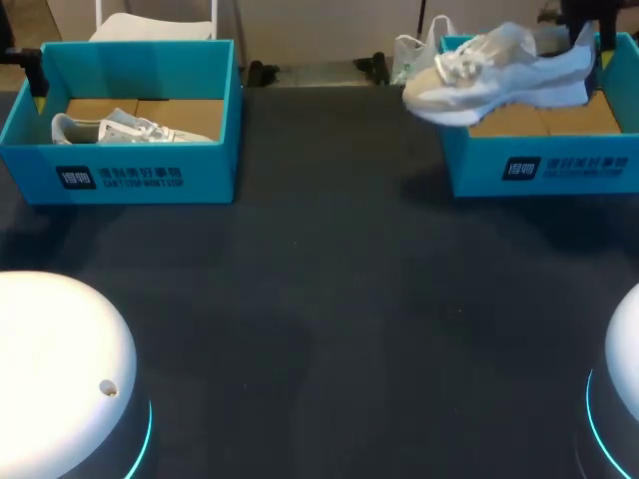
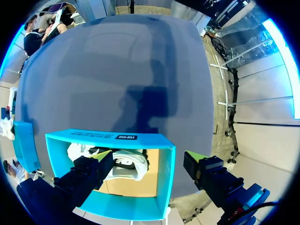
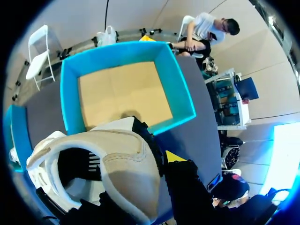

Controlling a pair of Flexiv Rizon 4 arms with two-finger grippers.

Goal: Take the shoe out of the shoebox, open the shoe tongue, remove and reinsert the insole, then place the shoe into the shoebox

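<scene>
Right gripper (image 3: 155, 155) clamped on the heel of the pale shoe (image 1: 499, 70), shoe lifted just above the open shoebox (image 1: 539, 165) under it, left gripper (image 2: 147, 157) spread wide over a second shoebox (image 2: 108, 136), second shoe (image 2: 123, 161) lying below its fingers.

The head view is dimly lit — the dark bench (image 1: 329, 319) is barely relieved, while the white arm bases (image 1: 60, 339) are caught brightly, with a cyan glow at their rims. In the left wrist view a broad arm shadow (image 2: 145, 101) is cast on the evenly lit bench ahead of the left shoebox (image 2: 112, 137). In the right wrist view a soft shadow is thrown on the cardboard floor of the right shoebox (image 3: 117, 93), just beyond the shoe (image 3: 122, 159).
</scene>
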